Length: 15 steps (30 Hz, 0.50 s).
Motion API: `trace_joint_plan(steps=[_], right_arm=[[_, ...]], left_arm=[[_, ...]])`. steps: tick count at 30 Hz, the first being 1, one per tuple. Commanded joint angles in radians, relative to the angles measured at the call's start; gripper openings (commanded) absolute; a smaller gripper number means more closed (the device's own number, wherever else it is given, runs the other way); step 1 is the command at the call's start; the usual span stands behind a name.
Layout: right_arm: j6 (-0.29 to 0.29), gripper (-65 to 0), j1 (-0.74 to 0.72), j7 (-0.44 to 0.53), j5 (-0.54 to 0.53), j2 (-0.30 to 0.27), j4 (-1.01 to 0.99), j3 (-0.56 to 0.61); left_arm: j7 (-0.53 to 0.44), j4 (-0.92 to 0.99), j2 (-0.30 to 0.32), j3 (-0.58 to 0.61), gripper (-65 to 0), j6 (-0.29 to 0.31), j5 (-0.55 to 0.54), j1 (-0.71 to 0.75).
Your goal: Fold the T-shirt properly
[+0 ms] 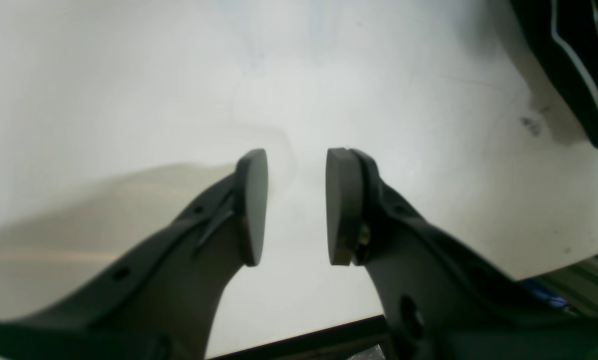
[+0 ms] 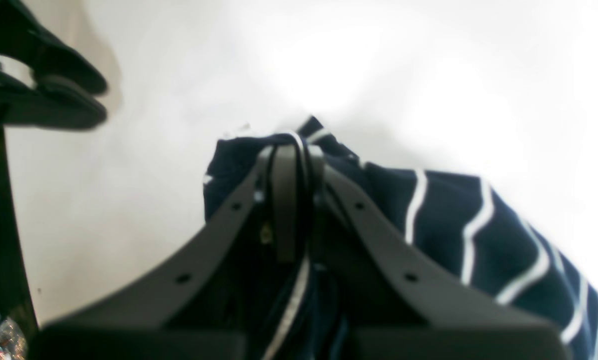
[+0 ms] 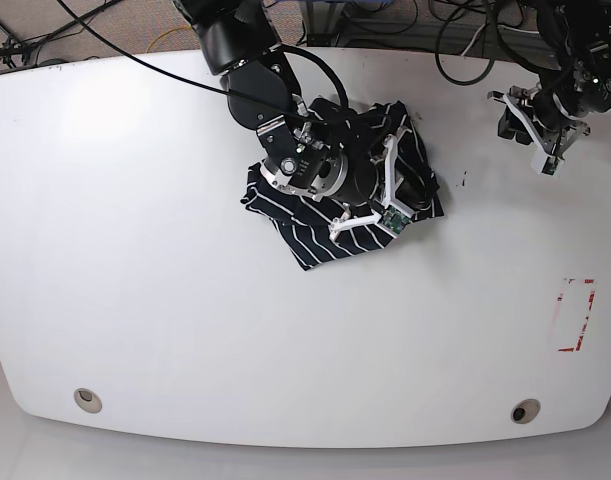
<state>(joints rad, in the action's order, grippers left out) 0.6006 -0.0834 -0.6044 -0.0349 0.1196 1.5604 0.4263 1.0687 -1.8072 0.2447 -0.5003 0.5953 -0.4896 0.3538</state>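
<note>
Item one, the T-shirt point(image 3: 315, 225): dark navy with thin white stripes, lying bunched and crumpled on your white table point(image 3: 135, 250), a little toward the far edge from the middle. Item two, your right gripper point(image 2: 294, 150): jaws pressed together on a raised fold of the shirt's fabric, with striped cloth spilling out to both sides of the fingers in the right wrist view; in the base view the arm lies across the top of the garment. Item three, your left gripper point(image 1: 296, 200): jaws partly apart with a clear gap between the pads point(image 1: 252, 205), nothing between them, poised over bare table near its far corner and well apart from the shirt, of which only one striped edge enters the wrist view's upper corner.
</note>
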Motion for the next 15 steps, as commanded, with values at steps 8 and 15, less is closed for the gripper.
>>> trace_joint_plan(steps=[8, 15], right_arm=[[-0.066, -65.0, -0.063, 0.033, -0.032, 0.037, 0.074, 0.001], [-0.135, -65.0, -0.154, 0.041, -0.096, 0.037, -0.076, 0.053]], left_arm=[[-0.014, -0.015, 0.012, -0.004, -47.8, 0.001, -0.010, 0.001], [-0.014, -0.015, 0.011, 0.027, -47.8, 0.001, -0.010, 0.001]])
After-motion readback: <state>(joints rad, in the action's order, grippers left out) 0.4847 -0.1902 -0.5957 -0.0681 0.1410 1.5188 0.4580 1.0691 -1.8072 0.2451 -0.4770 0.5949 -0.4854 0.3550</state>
